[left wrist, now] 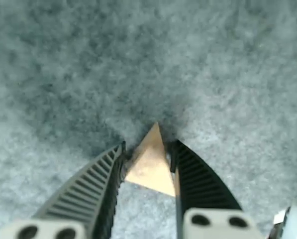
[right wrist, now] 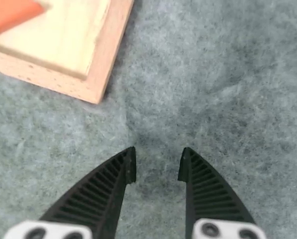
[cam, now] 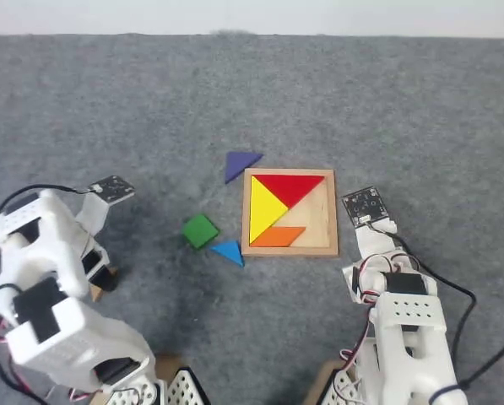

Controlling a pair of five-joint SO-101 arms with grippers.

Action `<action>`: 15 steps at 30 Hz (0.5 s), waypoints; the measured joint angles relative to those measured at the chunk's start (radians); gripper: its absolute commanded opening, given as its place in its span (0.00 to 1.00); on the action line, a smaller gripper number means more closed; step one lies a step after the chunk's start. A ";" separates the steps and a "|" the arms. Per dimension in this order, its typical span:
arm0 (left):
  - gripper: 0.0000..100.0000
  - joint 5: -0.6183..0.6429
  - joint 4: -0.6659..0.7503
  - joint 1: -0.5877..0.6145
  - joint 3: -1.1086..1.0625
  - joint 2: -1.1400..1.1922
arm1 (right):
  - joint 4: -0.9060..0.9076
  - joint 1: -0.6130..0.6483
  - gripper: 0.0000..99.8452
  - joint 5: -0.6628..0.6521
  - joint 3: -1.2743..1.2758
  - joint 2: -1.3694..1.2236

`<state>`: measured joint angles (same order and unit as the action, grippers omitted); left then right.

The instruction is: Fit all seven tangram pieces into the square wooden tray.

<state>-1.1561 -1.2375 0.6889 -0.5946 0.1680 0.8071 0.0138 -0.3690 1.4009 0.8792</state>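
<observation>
Item: square wooden tray [cam: 332, 213], which we record on the grey felt mat [cam: 150, 101] right of centre, holding 3 pieces: red triangle [cam: 292, 186] along the far side, yellow triangle [cam: 262, 209] against the left wall, and orange parallelogram [cam: 279, 237] along the near side. The right part of its floor is bare wood. Loose on the mat we list 3 more: purple triangle [cam: 239, 164] just beyond the tray's far left corner, green square [cam: 200, 230] left of the tray, and blue triangle [cam: 229, 251] between that square and the tray's near left corner, close to both. Left gripper [left wrist: 147, 147]: we find its fingers part open around a tan triangle [left wrist: 150, 164], well left of the tray. Right gripper [right wrist: 156, 167]: fingers a narrow gap apart, holding nothing, above bare mat just beside a tray corner.
</observation>
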 measured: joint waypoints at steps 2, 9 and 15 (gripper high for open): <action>0.12 0.000 0.000 0.008 0.002 0.006 | 0.000 0.000 0.16 0.000 0.000 0.000; 0.02 0.000 -0.002 0.012 0.002 0.006 | 0.000 0.000 0.16 0.000 0.000 0.000; 0.11 0.029 -0.009 0.017 -0.002 -0.072 | 0.000 0.000 0.16 0.000 0.000 0.000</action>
<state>-1.1270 -1.2467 0.7058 -0.5961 0.0959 0.8071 0.0138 -0.3690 1.4009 0.8792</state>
